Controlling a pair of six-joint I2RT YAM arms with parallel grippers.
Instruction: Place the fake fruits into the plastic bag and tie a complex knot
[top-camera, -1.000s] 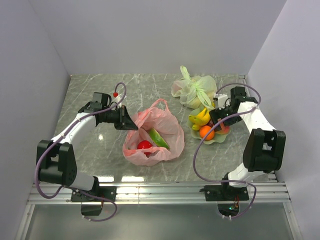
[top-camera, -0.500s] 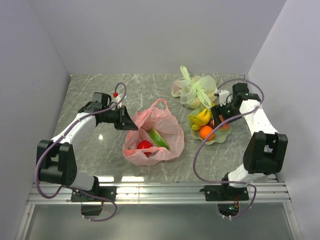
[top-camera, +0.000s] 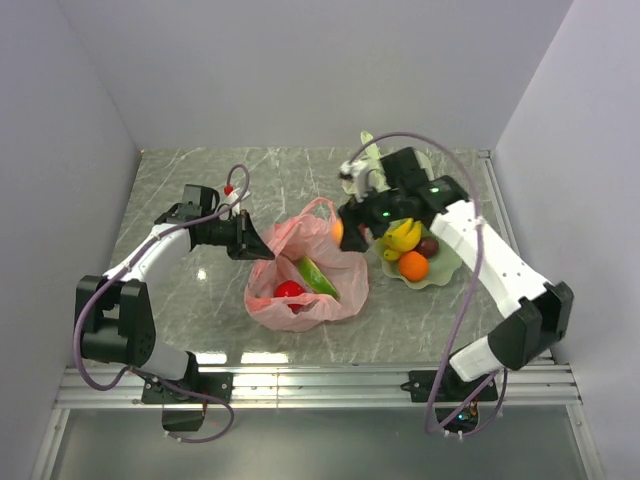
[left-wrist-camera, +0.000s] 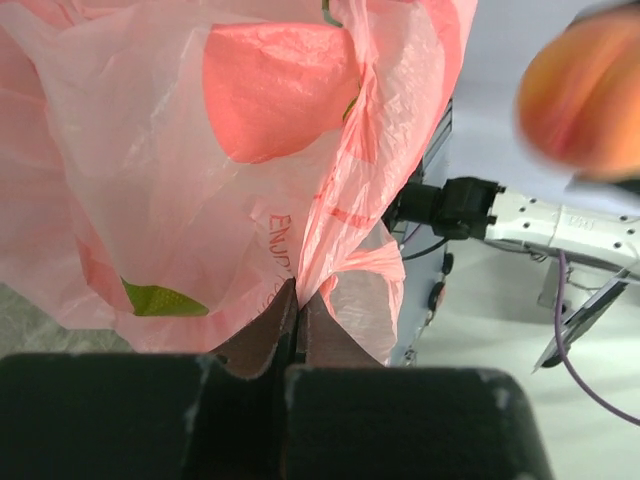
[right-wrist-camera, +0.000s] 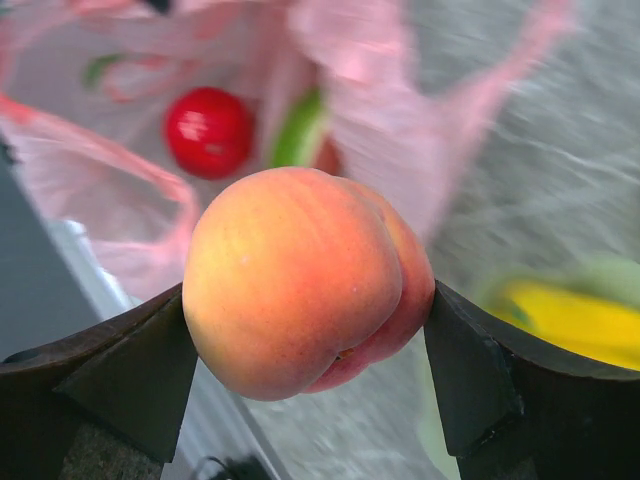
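The pink plastic bag (top-camera: 310, 275) lies open mid-table with a small red fruit (top-camera: 289, 291) and a long green piece (top-camera: 318, 277) inside. My left gripper (top-camera: 262, 246) is shut on the bag's left rim (left-wrist-camera: 300, 270) and holds it up. My right gripper (top-camera: 340, 231) is shut on the peach (right-wrist-camera: 305, 280) and holds it in the air over the bag's right edge; the peach also shows in the top view (top-camera: 337, 230). The red fruit (right-wrist-camera: 208, 130) and green piece (right-wrist-camera: 300, 128) show below it. Bananas (top-camera: 403, 235), an orange (top-camera: 412, 265) and a dark fruit (top-camera: 428, 247) lie on the plate.
The pale green wavy plate (top-camera: 442, 276) sits at the right. A pale green knotted bag (top-camera: 375, 170) lies behind it near the back wall, partly hidden by my right arm. Walls close in the table left, back and right.
My right gripper has lifted the peach off the plate and swung left to the bag's right edge. My left gripper keeps hold of the bag rim and has not moved.
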